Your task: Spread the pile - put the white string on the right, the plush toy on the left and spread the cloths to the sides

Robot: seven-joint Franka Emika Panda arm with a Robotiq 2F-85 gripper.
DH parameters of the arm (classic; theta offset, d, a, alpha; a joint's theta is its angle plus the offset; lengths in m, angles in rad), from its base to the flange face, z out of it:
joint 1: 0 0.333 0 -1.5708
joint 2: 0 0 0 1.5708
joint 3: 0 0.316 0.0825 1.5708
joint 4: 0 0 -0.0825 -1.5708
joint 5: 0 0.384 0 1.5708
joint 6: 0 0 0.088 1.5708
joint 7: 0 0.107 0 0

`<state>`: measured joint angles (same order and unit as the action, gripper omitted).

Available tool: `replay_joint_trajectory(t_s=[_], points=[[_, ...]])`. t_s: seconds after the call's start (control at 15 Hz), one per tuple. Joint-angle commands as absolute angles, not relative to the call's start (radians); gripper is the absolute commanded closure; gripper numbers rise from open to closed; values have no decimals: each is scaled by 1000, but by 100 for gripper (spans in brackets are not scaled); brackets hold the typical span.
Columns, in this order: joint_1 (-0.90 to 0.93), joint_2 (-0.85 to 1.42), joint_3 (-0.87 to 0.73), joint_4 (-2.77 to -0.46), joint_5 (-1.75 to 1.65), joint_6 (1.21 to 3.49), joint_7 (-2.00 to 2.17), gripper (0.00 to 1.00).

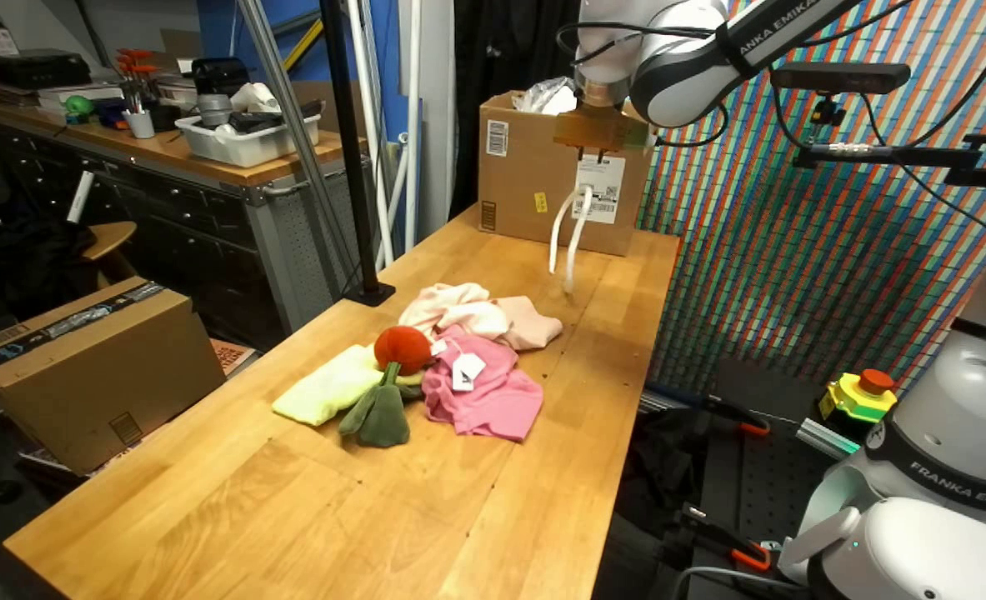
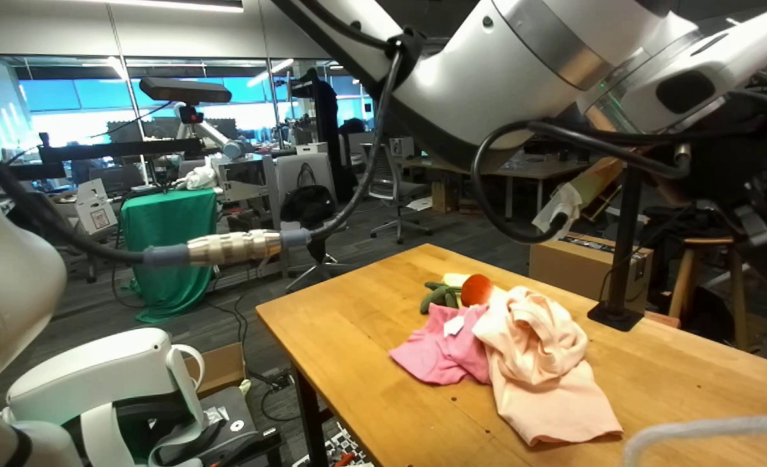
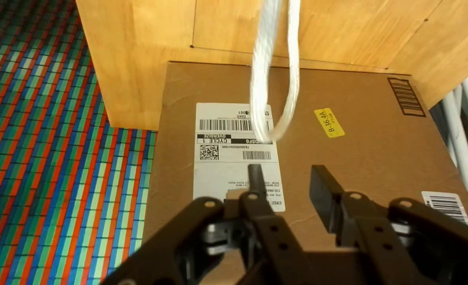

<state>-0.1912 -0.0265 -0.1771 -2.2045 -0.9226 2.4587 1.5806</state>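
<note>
The jaws of the black two-finger gripper point(image 3: 286, 172) stand partway apart, empty, presumably to drop the limp white cord point(image 3: 260, 73) on the right. It is in mid-air just below, over the far right of the pale wooden table point(image 1: 459, 492), near the brown cardboard box point(image 1: 526, 175), folded double: bend pointing up, ends down, long axis nearly upright.
</note>
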Motion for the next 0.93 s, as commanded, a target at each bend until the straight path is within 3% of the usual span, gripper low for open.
replay_joint_trajectory(t_s=[0.0,0.27,0.87], points=[[-190,-11,-176,-2174,-934,2414,1570,32],[-184,-9,-172,-2180,-923,2360,1565,2],[-110,-72,-106,-2301,-656,2402,1241,0]])
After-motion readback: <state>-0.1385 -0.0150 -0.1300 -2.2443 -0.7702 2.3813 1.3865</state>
